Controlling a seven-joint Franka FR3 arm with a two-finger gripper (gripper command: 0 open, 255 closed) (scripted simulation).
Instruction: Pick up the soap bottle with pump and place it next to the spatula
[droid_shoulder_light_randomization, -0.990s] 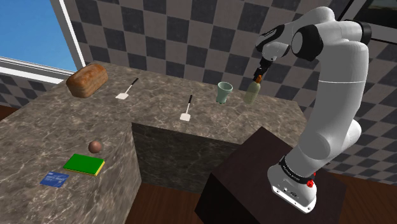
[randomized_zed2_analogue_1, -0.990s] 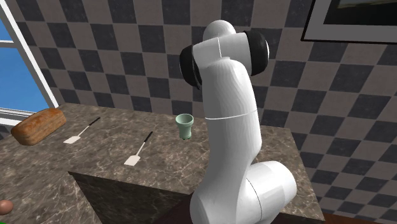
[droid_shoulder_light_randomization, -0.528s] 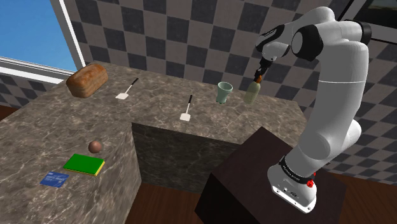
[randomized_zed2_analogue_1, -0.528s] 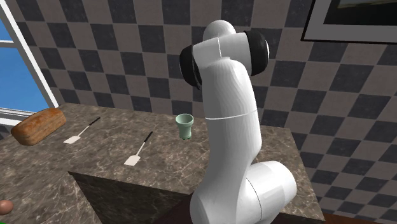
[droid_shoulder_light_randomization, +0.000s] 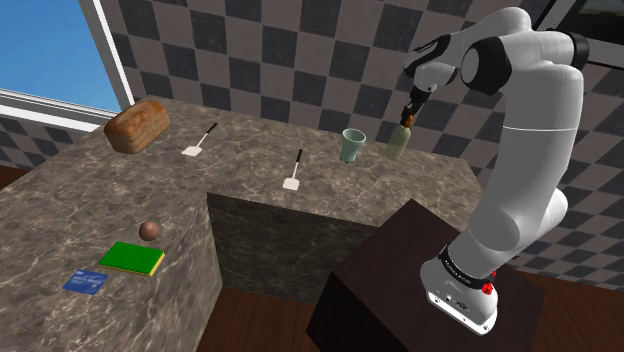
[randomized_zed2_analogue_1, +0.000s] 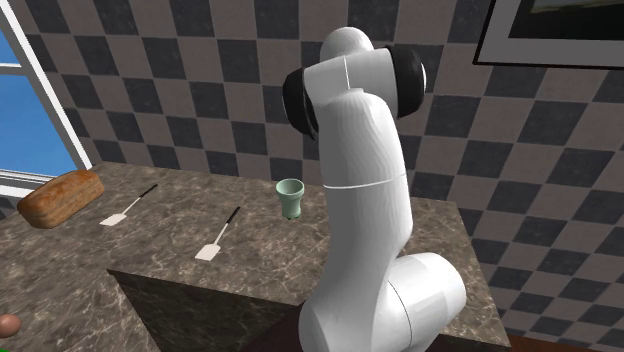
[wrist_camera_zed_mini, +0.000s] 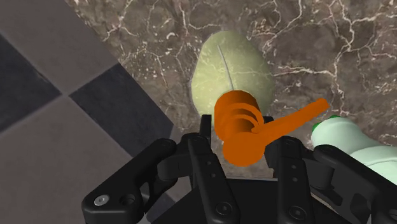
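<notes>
Over the counter (droid_shoulder_light_randomization: 250, 175), just beside the green cup (droid_shoulder_light_randomization: 351, 146), your gripper (droid_shoulder_light_randomization: 408, 114) has its fingers (wrist_camera_zed_mini: 205, 159) clamped on the pale soap bottle (droid_shoulder_light_randomization: 397, 146) at its orange pump (wrist_camera_zed_mini: 242, 124).

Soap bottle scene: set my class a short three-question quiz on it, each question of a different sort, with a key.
1. True or false: the pincer is shut on the orange pump of the soap bottle.
2. Which thing stands closest to the bottle? A) brown loaf B) pale green cup C) blue card
3. How many spatulas lie on the counter?
Key: 1 true; 2 B; 3 two.
</notes>
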